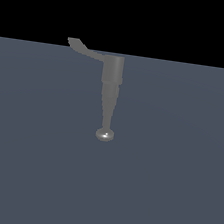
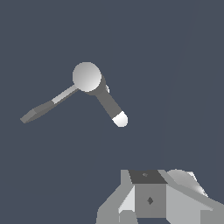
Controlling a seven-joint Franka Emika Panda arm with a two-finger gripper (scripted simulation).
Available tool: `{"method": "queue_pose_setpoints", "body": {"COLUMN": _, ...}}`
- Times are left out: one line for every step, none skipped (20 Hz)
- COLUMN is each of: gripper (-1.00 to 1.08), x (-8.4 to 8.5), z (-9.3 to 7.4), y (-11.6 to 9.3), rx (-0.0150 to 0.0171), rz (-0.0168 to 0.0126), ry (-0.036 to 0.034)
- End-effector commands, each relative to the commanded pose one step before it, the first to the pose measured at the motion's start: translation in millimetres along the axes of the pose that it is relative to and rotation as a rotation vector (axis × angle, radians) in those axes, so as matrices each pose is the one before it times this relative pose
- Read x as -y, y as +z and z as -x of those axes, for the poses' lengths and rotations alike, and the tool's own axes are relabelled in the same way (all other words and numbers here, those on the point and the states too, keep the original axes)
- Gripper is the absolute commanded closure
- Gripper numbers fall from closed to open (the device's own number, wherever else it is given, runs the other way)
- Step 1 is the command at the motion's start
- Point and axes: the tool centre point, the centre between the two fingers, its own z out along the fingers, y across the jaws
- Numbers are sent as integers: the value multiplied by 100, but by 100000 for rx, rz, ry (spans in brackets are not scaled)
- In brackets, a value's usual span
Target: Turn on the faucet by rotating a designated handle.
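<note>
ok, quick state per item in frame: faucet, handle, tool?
faucet: standing alone on the grey surface, nothing touching it.
handle: sticking out to the exterior view's left, untouched.
tool: seen only in the wrist view, clear of the faucet; open or shut can't be told.

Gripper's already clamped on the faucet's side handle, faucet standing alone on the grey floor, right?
Not clamped. The wrist view shows the gripper apart from the handle, nothing between them. The exterior view shows the handle untouched. The faucet does stand alone on the grey floor.
</note>
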Motion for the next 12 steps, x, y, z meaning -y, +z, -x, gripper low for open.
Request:
{"method": "queue_pose_setpoints", "body": {"gripper": 108, "x": 1037, "z": -668, "y": 462, "rx": -391, "rz": -63, "ry": 5693}}
{"method": "queue_pose_setpoints", "body": {"gripper": 108, "x": 422, "z": -232, "y": 196, "rx": -158, "rz": -11, "ry": 2223}}
{"method": "queue_pose_setpoints", "body": {"gripper": 108, "x": 428, "z": -219, "y": 203, "rx": -161, "rz": -13, "ry": 2223}}
{"method": "queue_pose_setpoints", "body": {"gripper": 108, "x": 434, "z": -206, "y": 209, "rx": -163, "rz": -16, "ry": 2223}}
{"method": "queue_pose_setpoints", "body": {"gripper": 108, "x": 439, "z": -192, "y": 215, "rx": -166, "rz": -18, "ry": 2222}}
{"method": "queue_pose_setpoints", "body": {"gripper": 108, "x": 444, "z": -178, "y": 221, "rx": -168, "rz": -21, "ry": 2222}}
{"method": "queue_pose_setpoints", "body": {"gripper": 108, "x": 448, "z": -165, "y": 227, "rx": -171, "rz": -23, "ry": 2221}}
{"method": "queue_pose_setpoints", "body": {"gripper": 108, "x": 452, "z": -150, "y": 233, "rx": -173, "rz": -26, "ry": 2219}}
{"method": "queue_pose_setpoints", "body": {"gripper": 108, "x": 455, "z": -136, "y": 239, "rx": -175, "rz": -29, "ry": 2219}}
{"method": "queue_pose_setpoints", "body": {"gripper": 108, "x": 458, "z": -122, "y": 245, "rx": -178, "rz": -32, "ry": 2217}}
{"method": "queue_pose_setpoints", "body": {"gripper": 108, "x": 460, "z": -108, "y": 251, "rx": -180, "rz": -36, "ry": 2217}}
{"method": "queue_pose_setpoints", "body": {"gripper": 108, "x": 462, "z": -93, "y": 257, "rx": -182, "rz": -39, "ry": 2216}}
